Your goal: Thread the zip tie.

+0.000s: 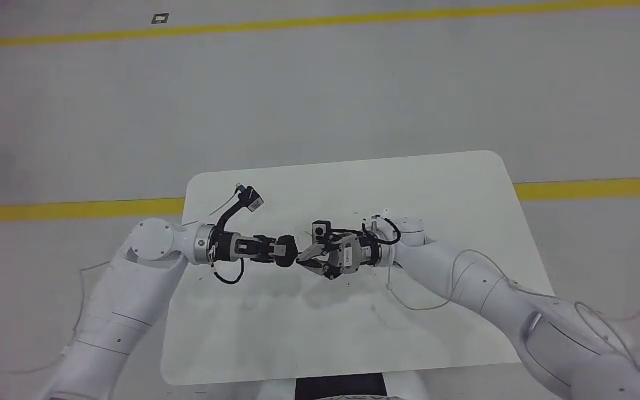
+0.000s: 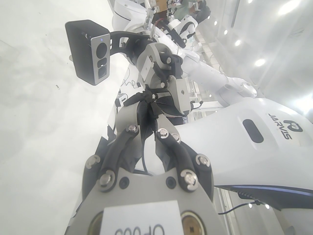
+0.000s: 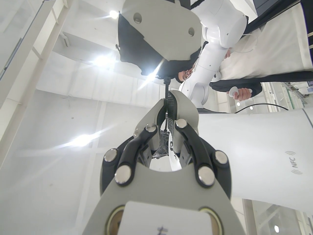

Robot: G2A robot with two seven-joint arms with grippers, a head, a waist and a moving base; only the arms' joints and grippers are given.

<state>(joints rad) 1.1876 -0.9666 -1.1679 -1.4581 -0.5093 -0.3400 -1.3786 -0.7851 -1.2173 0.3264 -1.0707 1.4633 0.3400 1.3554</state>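
Black zip tie [image 3: 167,90] is clenched in my left jaws and my right jaws, above the white desk [image 1: 450,190].

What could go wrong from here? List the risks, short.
1. The zip tie is thin, and only a short bit sticks out past the right gripper; it may bend or slip instead of feeding.
2. The left gripper sits very close to the right one over the table; any misalignment could knock the jaws together or drop the tie.
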